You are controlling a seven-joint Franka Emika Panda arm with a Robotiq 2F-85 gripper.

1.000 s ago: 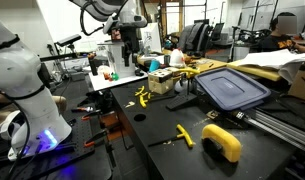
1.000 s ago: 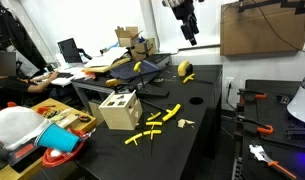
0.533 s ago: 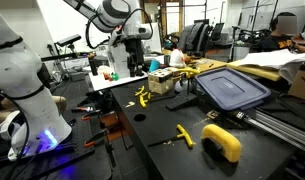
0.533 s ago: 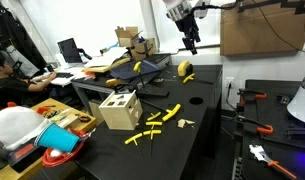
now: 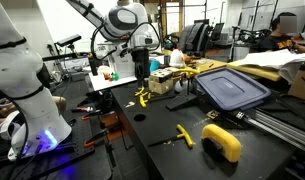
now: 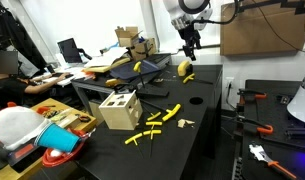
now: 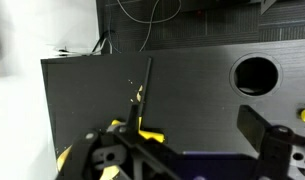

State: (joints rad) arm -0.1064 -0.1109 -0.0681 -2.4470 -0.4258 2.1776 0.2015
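The gripper [image 7: 182,150] hangs released, jaws wide apart and empty, above the yellow tool [image 7: 139,97] near the desk's [image 7: 202,110] edge. Beyond, the wrist view shows a round hole [image 7: 255,75]; it also shows the blue lid [image 5: 232,88] at the bottom edge.

Tally: 1 black table [image 6: 207,120] w/ 1 round hole [image 7: 255,73] in its top. 1 wooden box [image 6: 120,108]. 1 blue lid [image 5: 232,88]. 1 yellow roll-shaped item [image 5: 222,142]. 1 yellow-handled screwdriver [image 5: 182,135]. Approx. 3 more yellow tools [image 6: 157,120] by the wooden box; exact no. can't be made out, they overlap. In an exterior view there are also 3 orange-handled tools [image 6: 254,97], 1 red bowl [image 6: 60,155] and at least 2 cardboard boxes [image 6: 257,30]. 1 gripper [image 6: 192,50], 2 fingers.
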